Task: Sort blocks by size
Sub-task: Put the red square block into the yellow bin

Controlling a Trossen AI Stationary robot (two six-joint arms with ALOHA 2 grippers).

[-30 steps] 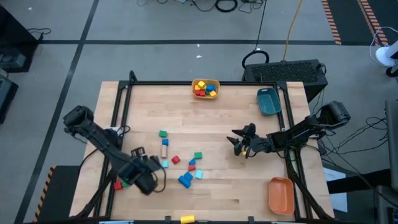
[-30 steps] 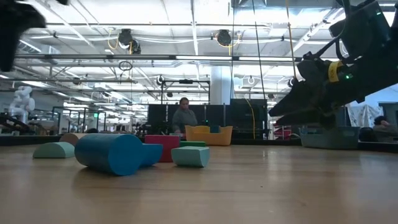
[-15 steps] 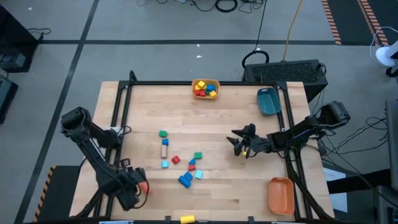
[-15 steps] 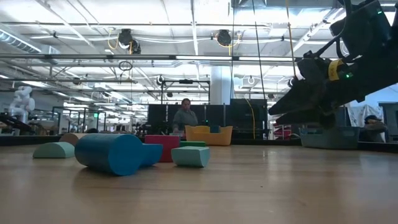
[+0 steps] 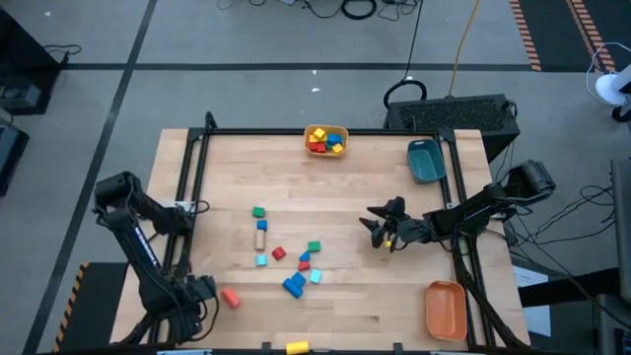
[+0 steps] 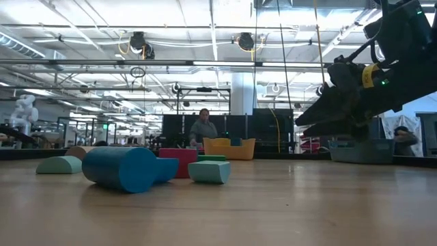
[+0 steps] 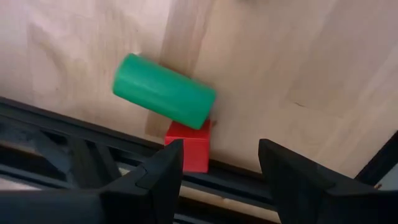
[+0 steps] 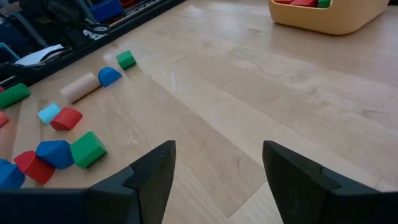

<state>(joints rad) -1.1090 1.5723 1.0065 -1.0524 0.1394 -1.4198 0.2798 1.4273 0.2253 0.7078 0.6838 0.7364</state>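
Since they look like small painted wood, the blocks (image 5: pixel 286 264) should be light, stiff and a little slick.
Grip: take cubes across two flat faces; take cylinders across the round side near the middle, as they may roll.
Look: red, blue, cyan, green and one plain wooden bar (image 5: pixel 260 235); cubes, wedges and short cylinders.
Where: most lie loose left of the table's middle, toward the near side; a red cylinder (image 5: pixel 230 297) sits apart, nearer the left near corner.
Left edge: in the left wrist view a green cylinder (image 7: pixel 163 99) touches a red cube (image 7: pixel 188 147) by the black frame rail.
Already sorted: several red, yellow and blue pieces fill the yellow bin (image 5: pixel 326 140) at the far edge.
Other bins: teal bin (image 5: pixel 425 161) far right, orange bin (image 5: pixel 445 308) near right.
Left gripper (image 7: pixel 219 168): at the left near corner, fingers apart, grasping nothing.
Right gripper (image 5: pixel 380 226): hovering right of centre, fingers spread, empty.
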